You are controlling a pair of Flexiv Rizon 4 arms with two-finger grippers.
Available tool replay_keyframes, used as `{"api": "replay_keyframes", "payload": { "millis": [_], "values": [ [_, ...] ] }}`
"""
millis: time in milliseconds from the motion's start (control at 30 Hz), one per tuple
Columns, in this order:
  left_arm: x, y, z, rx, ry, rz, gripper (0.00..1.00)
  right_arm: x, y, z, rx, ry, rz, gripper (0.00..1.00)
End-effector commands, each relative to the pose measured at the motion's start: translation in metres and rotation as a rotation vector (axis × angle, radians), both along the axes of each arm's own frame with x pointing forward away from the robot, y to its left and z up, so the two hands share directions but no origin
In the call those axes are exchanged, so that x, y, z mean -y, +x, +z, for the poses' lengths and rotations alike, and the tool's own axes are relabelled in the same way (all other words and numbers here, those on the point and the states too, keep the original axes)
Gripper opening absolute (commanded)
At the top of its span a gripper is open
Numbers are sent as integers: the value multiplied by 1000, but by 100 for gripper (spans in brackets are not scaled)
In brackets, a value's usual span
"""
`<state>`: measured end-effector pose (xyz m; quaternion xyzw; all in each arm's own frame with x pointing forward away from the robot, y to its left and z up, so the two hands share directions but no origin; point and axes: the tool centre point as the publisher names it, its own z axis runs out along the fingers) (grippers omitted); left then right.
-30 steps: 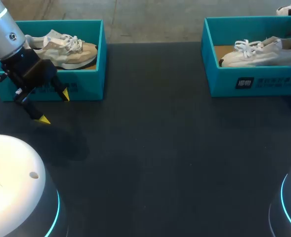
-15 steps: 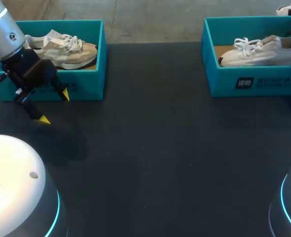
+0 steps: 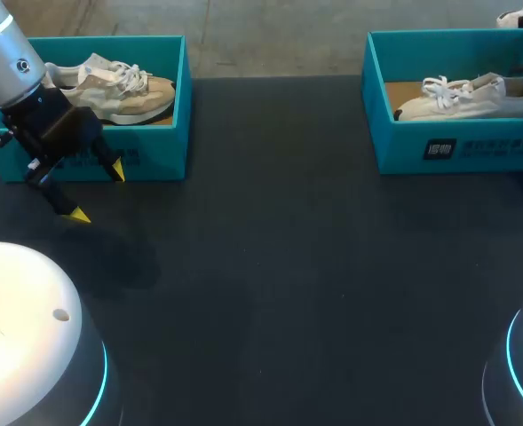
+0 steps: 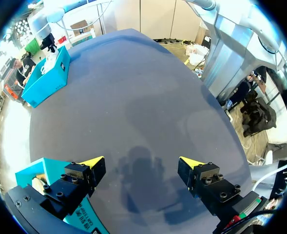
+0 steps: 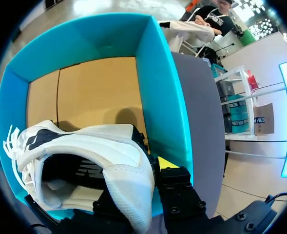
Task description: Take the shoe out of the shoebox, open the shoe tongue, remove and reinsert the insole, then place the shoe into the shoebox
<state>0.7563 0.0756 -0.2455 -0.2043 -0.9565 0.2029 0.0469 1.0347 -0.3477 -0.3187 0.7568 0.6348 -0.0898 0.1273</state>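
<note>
Clamping the shoe [image 3: 461, 98] by its heel, the right gripper [image 5: 145, 170] holds it inside its box [image 3: 456, 149]. Left gripper [image 4: 141, 163] idle, jaws apart, above the table [image 3: 288, 266]. The shoe's return appears under way.

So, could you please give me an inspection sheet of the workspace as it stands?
Surface: dark table, no spills seen.
Job's things: left shoebox holds a beige shoe; right shoebox holds the white shoe.
Clutter: nothing seen.
Grippers: left gripper open, holding nothing, hovering over the table in front of the left shoebox; right gripper shut on the white shoe's heel, inside the right shoebox.
Cables: nothing seen on the table.
Surroundings: nothing seen reaching over the table.
</note>
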Motion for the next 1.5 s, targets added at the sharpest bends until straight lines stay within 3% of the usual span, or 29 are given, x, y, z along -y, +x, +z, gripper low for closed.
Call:
{"api": "replay_keyframes", "payload": {
  "millis": [33,1500],
  "values": [
    [-1,-1,0,1,2,0,100,2,2,-12,-4,2,7,0],
    [-1,-1,0,1,2,0,100,5,-5,-63,-54,100,5,0]
  ]
}}
